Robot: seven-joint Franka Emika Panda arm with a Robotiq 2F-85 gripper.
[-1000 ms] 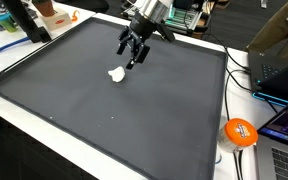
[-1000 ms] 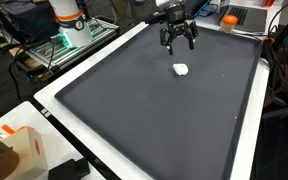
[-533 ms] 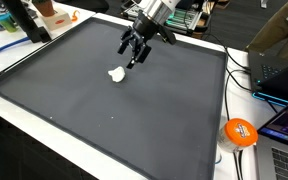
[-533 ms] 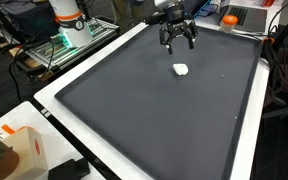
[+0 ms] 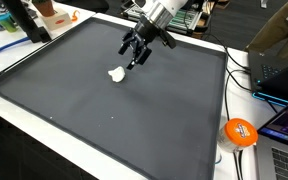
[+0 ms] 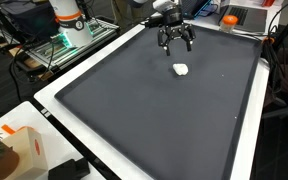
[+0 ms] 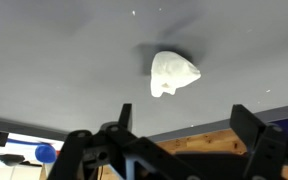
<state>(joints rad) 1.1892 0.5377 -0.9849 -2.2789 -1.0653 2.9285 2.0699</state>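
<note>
Broadly, a white table [image 5: 24,112] carries a dark grey mat [image 5: 104,110] that covers nearly all of its top, and in both exterior views the mat [image 6: 154,110] is the widest thing in sight. The arm [image 5: 156,12] comes in over the far edge of the mat, seen also from the opposite side [image 6: 164,8], and bends down toward the surface. At its end the gripper [image 5: 130,58] hangs above the mat with its jaws spread wide apart and nothing between them; the same spread shows in an exterior view [image 6: 176,42]. A jar with an orange lid [image 5: 240,131] sits off the mat, near cables at the table's side and well apart from the gripper. Smallest is a white lump [image 5: 115,73], which lies alone on the mat in its far half, near the gripper and untouched by it [image 6: 181,69]. In the wrist view the lump [image 7: 171,74] rests on grey mat [image 7: 64,60] ahead of the dark fingers of the gripper [image 7: 184,130], clear of both.
</note>
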